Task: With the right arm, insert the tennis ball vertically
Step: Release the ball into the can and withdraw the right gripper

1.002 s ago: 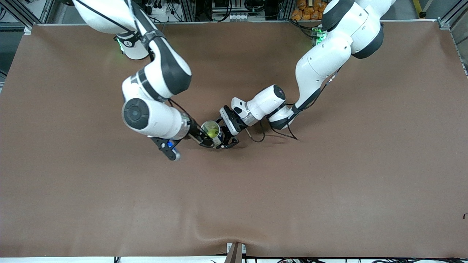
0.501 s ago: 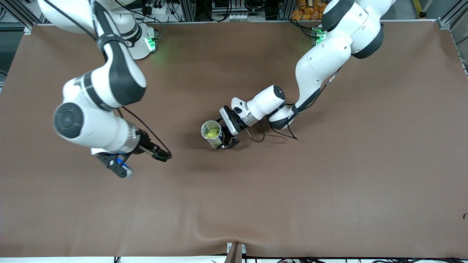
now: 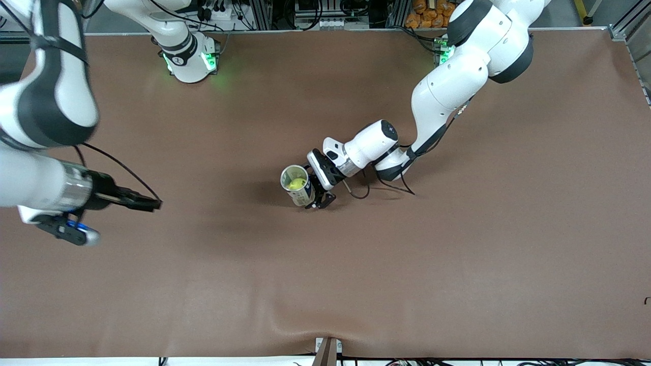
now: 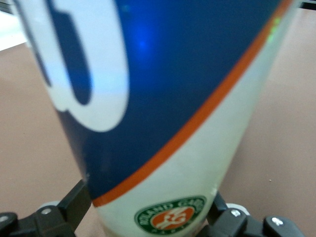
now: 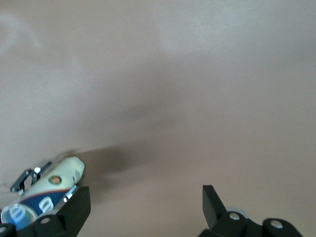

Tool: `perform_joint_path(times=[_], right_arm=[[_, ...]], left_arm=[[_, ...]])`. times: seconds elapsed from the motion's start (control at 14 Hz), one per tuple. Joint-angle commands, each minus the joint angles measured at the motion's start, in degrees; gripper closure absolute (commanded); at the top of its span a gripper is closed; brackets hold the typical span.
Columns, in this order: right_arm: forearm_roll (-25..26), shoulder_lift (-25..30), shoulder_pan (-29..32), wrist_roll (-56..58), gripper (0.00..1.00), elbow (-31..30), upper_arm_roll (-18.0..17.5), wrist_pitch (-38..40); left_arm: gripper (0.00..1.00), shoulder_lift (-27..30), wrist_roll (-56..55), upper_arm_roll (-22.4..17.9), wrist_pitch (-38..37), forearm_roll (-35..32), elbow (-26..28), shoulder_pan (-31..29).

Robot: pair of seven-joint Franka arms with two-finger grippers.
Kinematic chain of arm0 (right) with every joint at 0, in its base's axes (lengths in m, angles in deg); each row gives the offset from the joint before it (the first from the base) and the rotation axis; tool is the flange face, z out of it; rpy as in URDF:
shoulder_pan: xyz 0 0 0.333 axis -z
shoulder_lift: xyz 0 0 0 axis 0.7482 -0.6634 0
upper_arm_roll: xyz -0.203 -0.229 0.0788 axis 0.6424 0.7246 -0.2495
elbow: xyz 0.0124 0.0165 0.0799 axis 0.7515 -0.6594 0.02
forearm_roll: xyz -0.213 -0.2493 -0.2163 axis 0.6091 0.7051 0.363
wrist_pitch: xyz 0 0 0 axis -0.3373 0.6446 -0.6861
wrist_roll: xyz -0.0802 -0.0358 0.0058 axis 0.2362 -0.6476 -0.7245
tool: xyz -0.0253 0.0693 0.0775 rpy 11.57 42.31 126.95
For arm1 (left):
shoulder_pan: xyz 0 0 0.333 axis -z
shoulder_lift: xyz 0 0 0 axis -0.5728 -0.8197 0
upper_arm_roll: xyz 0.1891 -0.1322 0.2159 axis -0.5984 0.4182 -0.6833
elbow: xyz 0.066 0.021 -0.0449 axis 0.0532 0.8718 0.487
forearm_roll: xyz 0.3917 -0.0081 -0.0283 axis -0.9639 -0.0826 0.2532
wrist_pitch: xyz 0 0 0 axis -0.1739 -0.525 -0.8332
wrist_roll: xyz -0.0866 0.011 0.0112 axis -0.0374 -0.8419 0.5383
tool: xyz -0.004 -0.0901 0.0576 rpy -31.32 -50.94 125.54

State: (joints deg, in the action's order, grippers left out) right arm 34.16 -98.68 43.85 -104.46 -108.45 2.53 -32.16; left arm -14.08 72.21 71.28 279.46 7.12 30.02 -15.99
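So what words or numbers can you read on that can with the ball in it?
"ROLAND GARROS": arched round a green and orange badge low on the can, blurred, so read partly from the badge's look.
Big white letters on the can's blue band: cut off and blurred, not readable.
Right wrist view: the same white letters on the can, too small to read.
Front view: print on the can too small.
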Motion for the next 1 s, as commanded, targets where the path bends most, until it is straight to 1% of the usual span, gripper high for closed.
perform_joint_path(times=[0.0,0.14,0.29,0.43,0.57,0.72,0.79,0.93], right_arm=[[0.9,6.7,1.8,6.1,0.00,-3.0,-1.1,1.7],[1.3,10.7,3.3,7.6,0.00,-5.2,-1.3,3.4],[1.7,15.6,3.6,7.7,0.00,-8.8,-1.3,4.2],[5.2,21.3,3.6,7.7,0.00,-14.4,-2.3,4.4],[6.8,26.6,5.3,10.5,0.00,-19.8,-2.9,4.4],[9.1,28.8,5.5,14.2,0.00,-21.3,-2.9,5.5],[10.6,28.3,5.5,14.3,0.00,-21.1,-2.9,5.6],[11.6,27.6,5.5,14.3,0.00,-19.4,-2.9,5.2]], left_arm=[[0.00,-0.5,0.2,0.2,0.3,0.2,-0.6,0.0],[0.00,-0.3,0.2,0.2,0.3,-0.4,-0.5,-0.1],[0.00,-0.3,0.2,0.2,0.3,-0.7,-0.3,-0.1],[0.00,-0.2,0.2,0.4,0.3,-0.7,0.5,-0.7],[0.00,0.7,0.2,0.5,0.3,-0.7,2.4,-1.2],[0.00,1.2,0.2,1.0,0.3,-1.0,4.2,-2.4],[0.00,1.3,0.2,1.8,0.3,-1.1,5.0,-3.2],[0.00,1.5,0.2,2.6,0.3,-1.8,6.7,-4.4]])
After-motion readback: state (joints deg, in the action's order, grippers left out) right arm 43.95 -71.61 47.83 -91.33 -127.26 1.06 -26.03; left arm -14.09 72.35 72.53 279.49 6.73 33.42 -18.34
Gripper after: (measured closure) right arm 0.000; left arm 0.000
